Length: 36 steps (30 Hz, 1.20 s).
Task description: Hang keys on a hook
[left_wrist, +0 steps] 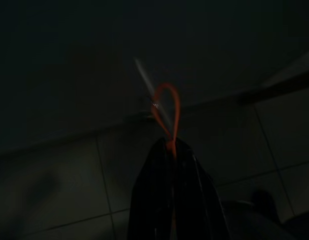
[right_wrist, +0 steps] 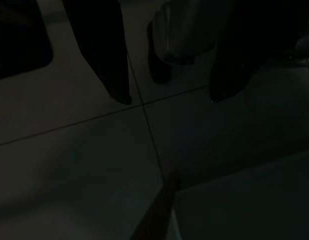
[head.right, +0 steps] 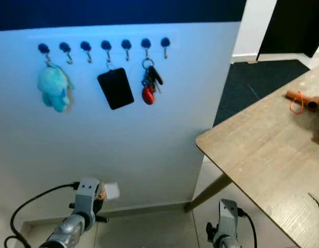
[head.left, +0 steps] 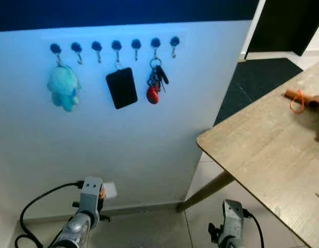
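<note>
A row of several blue-capped hooks (head.left: pixel 116 45) runs along the top of a white wall. A bunch of keys with a red fob (head.left: pixel 155 82) hangs on the second hook from the right. In the dark left wrist view my left gripper (left_wrist: pixel 170 149) is shut on an orange cord loop (left_wrist: pixel 169 107), and a thin silvery piece (left_wrist: pixel 144 74) sticks out beside the loop. The left arm (head.left: pixel 81 219) hangs low in front of the wall. My right gripper (right_wrist: pixel 169 97) stands open over the floor tiles, holding nothing; its arm (head.left: pixel 232 227) hangs low too.
A blue plush toy (head.left: pixel 63 88) and a black card (head.left: pixel 121 88) hang on other hooks; the rightmost hook (head.left: pixel 174 42) is bare. A wooden table (head.left: pixel 262 150) juts in from the right, bearing a brown object with an orange loop (head.left: pixel 302 99). A dark mat (head.left: pixel 262 77) lies beyond.
</note>
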{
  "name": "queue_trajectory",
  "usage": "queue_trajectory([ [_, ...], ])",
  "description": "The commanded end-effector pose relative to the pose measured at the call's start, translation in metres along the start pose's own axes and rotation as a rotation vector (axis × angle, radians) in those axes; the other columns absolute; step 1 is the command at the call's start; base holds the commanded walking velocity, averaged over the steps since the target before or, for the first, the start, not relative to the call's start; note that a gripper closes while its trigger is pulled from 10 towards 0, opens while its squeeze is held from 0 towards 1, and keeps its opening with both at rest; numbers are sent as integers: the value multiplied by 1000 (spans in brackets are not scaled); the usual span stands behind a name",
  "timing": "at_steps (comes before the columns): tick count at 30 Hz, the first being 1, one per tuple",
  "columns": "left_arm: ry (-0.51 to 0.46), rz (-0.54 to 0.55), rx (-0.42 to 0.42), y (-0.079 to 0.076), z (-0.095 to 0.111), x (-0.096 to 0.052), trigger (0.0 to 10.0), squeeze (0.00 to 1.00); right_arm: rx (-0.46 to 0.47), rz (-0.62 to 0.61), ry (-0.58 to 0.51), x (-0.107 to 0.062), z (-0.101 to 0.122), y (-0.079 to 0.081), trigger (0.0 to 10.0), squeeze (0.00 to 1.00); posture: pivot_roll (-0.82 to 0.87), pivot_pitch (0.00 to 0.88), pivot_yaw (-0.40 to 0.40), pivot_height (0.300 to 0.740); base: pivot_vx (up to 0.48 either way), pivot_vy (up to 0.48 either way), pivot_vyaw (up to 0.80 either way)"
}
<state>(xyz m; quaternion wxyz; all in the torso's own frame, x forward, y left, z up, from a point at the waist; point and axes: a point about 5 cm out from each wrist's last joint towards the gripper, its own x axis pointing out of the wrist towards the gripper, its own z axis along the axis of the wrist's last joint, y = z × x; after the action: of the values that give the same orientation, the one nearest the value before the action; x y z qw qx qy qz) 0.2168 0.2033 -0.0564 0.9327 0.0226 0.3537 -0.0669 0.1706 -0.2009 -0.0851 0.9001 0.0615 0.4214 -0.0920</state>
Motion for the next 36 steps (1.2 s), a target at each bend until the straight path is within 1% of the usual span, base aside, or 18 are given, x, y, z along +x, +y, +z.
queue_trajectory([
  [1,-21,-6,7,-1,6,2,10000,0,32,-18,10,-1,-3,-4,10000,0,45,0,-9,740,0,0,0],
  [12,-17,-14,-17,-1,5,2,10000,0,30,-14,17,-1,-5,-4,10000,0,50,0,-10,740,0,0,0],
  [26,-16,-16,-19,0,4,1,10000,0,26,-8,17,-1,-5,-2,10000,0,47,0,-12,740,0,443,0],
  [28,-32,-22,-4,0,6,1,10000,0,25,-8,17,-1,-5,-2,10000,0,46,0,-12,740,0,0,0],
  [34,-42,-35,-6,-1,7,1,10000,0,25,-9,19,-1,-5,-2,10000,0,46,0,-10,740,0,0,0],
  [36,-45,-56,22,-2,7,0,10000,0,28,-7,19,-1,-6,-1,10000,0,47,0,-8,740,0,-165,0],
])
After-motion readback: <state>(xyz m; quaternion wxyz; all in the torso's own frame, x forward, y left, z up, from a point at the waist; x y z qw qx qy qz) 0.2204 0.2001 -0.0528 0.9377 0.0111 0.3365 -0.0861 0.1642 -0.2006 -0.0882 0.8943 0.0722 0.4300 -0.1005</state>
